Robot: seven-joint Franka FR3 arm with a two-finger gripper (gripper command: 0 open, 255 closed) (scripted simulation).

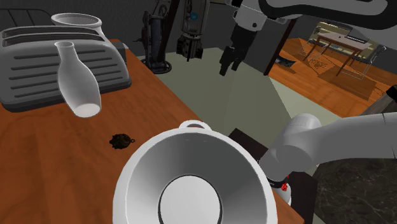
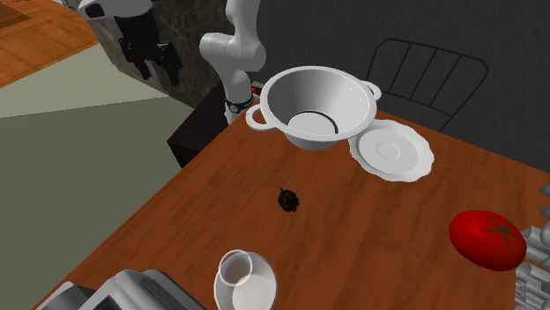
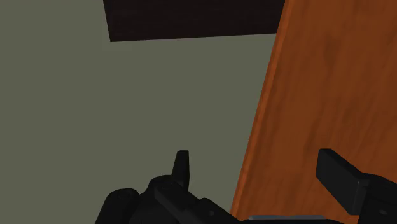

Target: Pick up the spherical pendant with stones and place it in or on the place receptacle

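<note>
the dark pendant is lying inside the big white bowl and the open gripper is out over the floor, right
Not inside. The pendant lies on the wooden table, apart from the white bowl, as the second exterior view shows. The rest holds: the gripper is open, out over the floor.

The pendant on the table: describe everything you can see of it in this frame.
The pendant is a small, dark, roundish lump with a bumpy surface and a tiny nub at one side. It lies on the brown wooden table, between the white two-handled bowl and the white vase, touching neither. The open gripper hangs beyond the table's edge, well away from it.
</note>
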